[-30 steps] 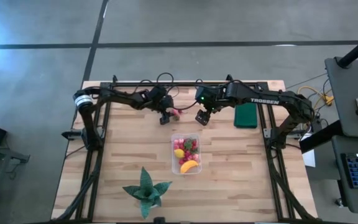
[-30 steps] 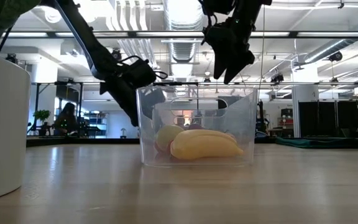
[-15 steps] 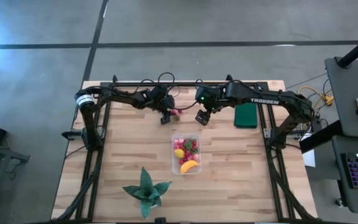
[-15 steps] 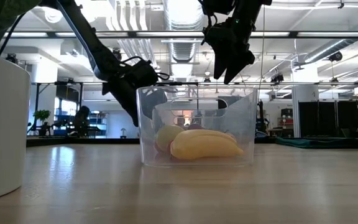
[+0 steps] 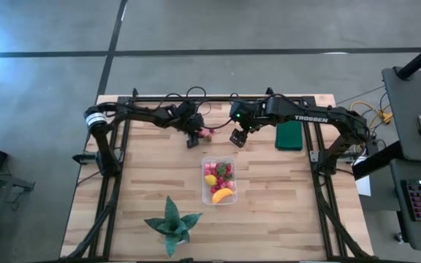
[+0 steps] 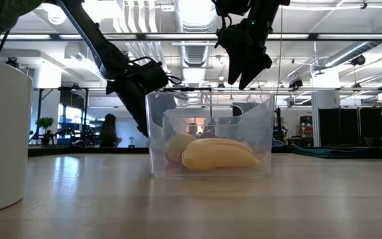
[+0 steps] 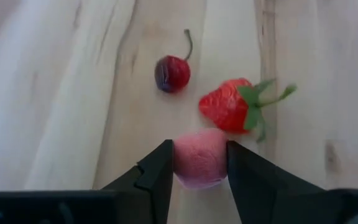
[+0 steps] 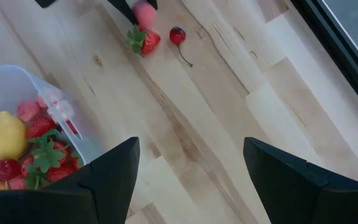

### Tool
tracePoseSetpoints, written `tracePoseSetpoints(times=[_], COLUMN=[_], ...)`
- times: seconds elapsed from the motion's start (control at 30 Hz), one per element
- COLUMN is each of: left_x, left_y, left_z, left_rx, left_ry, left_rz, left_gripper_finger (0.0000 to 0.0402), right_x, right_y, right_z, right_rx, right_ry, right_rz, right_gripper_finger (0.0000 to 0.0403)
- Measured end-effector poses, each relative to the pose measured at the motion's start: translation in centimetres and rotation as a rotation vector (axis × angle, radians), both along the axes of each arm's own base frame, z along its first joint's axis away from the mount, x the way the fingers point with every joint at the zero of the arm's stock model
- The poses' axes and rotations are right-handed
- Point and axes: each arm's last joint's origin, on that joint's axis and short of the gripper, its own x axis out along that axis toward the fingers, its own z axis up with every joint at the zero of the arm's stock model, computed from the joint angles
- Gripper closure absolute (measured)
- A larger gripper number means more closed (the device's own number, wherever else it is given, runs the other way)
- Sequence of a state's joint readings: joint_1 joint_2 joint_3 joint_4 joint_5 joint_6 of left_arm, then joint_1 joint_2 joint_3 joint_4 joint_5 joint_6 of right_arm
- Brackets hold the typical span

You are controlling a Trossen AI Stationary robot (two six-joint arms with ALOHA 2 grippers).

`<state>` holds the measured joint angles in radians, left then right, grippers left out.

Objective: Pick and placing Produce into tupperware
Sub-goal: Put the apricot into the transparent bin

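Gripping one pink fruit (image 7: 199, 164) between its closed jaws, the left gripper (image 5: 193, 138) is low over the wooden surface (image 5: 152, 183), behind the container. Beside the pink fruit lie one strawberry (image 7: 229, 105), its green leaves pointing away from the cherry, and one dark cherry (image 7: 171, 72) with its stem up. The clear container (image 5: 218, 180) stands mid-surface, long axis running front to back, holding one lemon (image 8: 2, 134), one banana (image 6: 219, 153) lying flat, and several red berries. The right gripper (image 5: 237, 138) hangs above, jaws open; its arm reads "TROSSEN". One green plant (image 5: 171, 223) stands near.
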<state>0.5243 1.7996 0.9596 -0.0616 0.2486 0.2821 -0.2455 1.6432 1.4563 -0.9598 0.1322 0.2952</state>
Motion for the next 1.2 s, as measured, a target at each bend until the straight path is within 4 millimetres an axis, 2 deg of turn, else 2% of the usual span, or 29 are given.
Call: tracePoseSetpoints(times=[0.07,0.27,0.4,0.5,0.63,0.77,0.93,1.1,1.2], left_x=[0.1,-0.9,-1.9,-2.2,-1.6,-0.1,1.7,2.9,3.3], left_y=[0.0,-1.0,-2.5,-4.2,-6.9,-10.0,-13.6,-16.5,-17.8], left_z=[1.3,7.2,11.2,12.6,12.0,10.8,9.2,7.2,6.1], left_rx=[0.012,0.082,-0.099,-0.206,-0.269,-0.333,-0.236,-0.21,-0.183], left_ry=[-0.036,-0.212,-0.421,-0.464,-0.414,-0.35,-0.265,-0.193,-0.153], left_rz=[0.012,-0.006,-0.131,-0.213,-0.281,-0.292,-0.214,-0.188,-0.096], left_gripper_finger=[0.0283,0.0283,0.0283,0.0283,0.0283,0.0283,0.0283,0.0283,0.0283], right_x=[0.0,0.0,0.0,-0.1,-0.2,-0.9,-2.5,-4.8,-6.0], right_y=[0.0,0.0,-0.1,-0.2,-0.6,-1.3,-1.7,-1.0,-0.5], right_z=[0.0,0.0,0.0,0.0,0.0,0.6,2.6,5.0,5.9], right_rx=[0.0,0.0,0.0,-0.007,-0.046,-0.068,-0.098,-0.12,-0.13], right_ry=[0.0,0.001,0.001,0.001,0.013,0.01,-0.034,-0.102,-0.138], right_rz=[0.0,0.0,-0.003,-0.017,-0.045,-0.022,-0.017,-0.019,-0.017], right_gripper_finger=[0.0124,0.0124,0.0124,0.0124,0.0124,0.0124,0.0124,0.0124,0.0124])
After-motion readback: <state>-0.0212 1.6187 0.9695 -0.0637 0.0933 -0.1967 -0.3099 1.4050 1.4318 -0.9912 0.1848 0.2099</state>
